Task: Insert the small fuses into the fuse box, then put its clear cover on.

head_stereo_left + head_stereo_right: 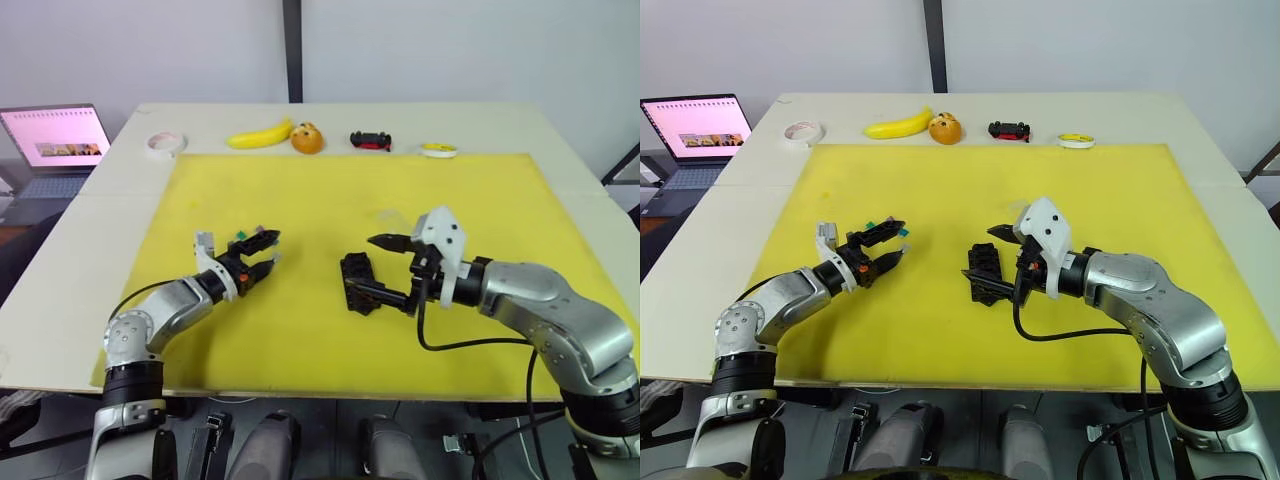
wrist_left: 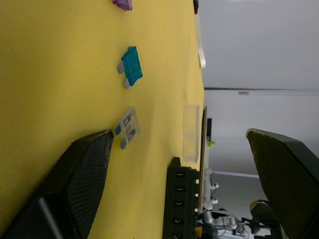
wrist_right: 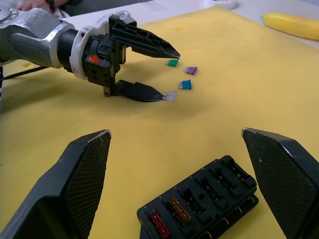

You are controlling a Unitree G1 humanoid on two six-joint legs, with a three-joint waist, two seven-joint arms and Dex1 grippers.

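On the yellow mat of the table (image 1: pixel 120 200), the left pincer (image 3: pixel 167 72) is spread wide, its lower finger tip just beside a small clear-grey plastic fuse (image 3: pixel 170 95). Teal, purple and green fuses lie close by. The right pincer (image 1: pixel 375 268), also wide apart, brackets the black rectangular fuse box (image 3: pixel 199 204), which holds a red and an orange fuse; the clear cover (image 2: pixel 191 132) lies on the mat beyond the box.

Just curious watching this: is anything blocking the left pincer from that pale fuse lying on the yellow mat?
Nothing visible. The left pincer is open, and the pale fuse lies on bare yellow mat right at its lower fingertip.
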